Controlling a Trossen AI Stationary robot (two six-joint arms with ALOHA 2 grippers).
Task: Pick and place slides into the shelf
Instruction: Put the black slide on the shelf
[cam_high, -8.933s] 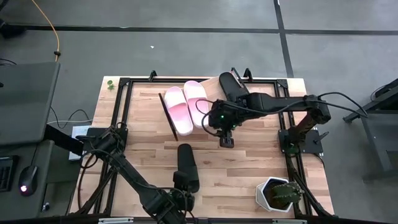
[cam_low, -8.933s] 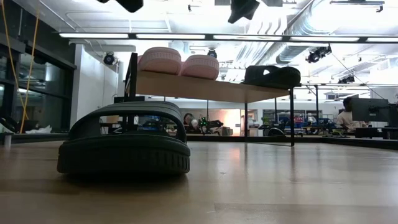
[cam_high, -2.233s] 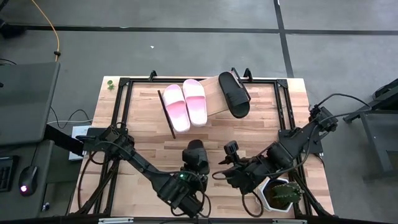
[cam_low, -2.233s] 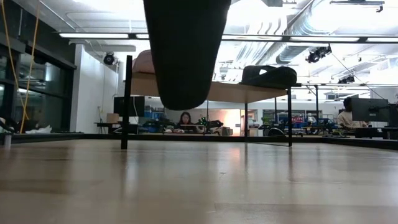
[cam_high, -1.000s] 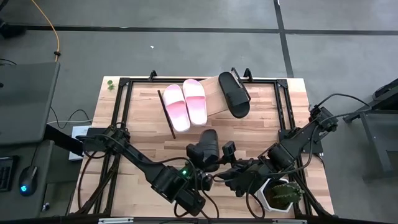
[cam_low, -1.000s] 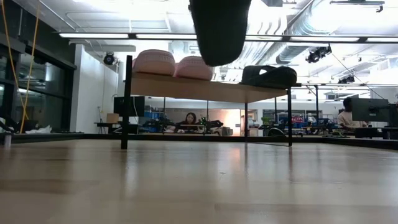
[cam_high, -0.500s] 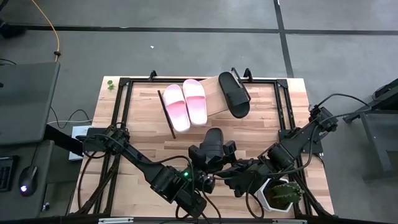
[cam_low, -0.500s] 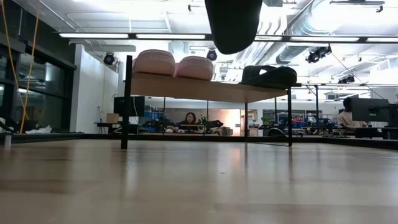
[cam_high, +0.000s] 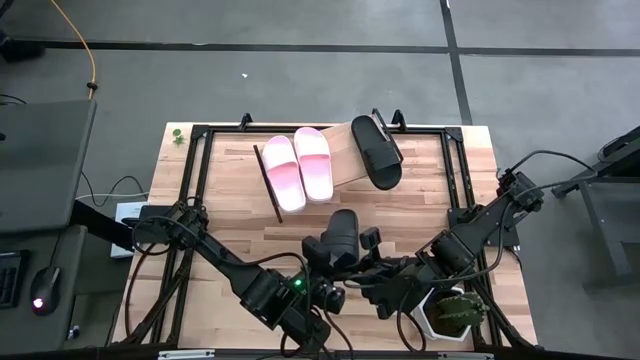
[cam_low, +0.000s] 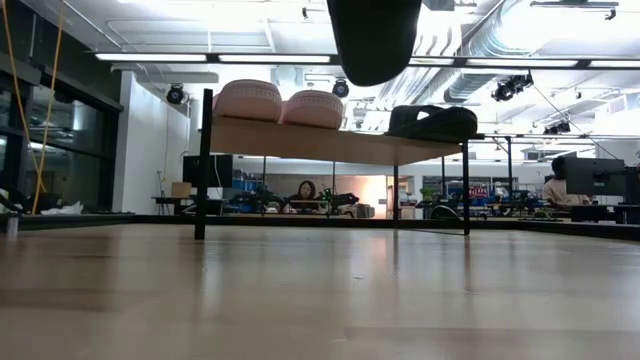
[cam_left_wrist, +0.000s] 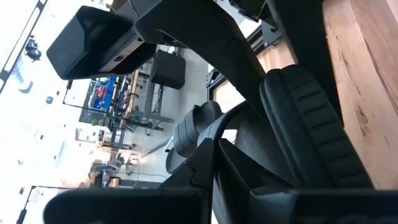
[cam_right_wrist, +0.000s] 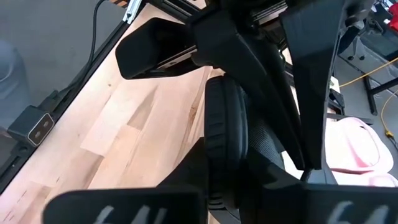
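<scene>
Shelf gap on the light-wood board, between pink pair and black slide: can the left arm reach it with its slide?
Probably yes. The left gripper holds the black slide sandal lifted just short of the light-wood shelf; nothing lies between, though the right gripper crowds it.

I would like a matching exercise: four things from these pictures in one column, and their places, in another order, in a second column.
Things:
1. pale pink slides
2. black slide on the shelf
3. second black slide
4. potted plant

Places:
A. lifted above the table, between both grippers
B. shelf, right end
C. table's near right corner
D. shelf, left part, side by side

Pairs: 1-D, 2-B, 3-A, 4-C
</scene>
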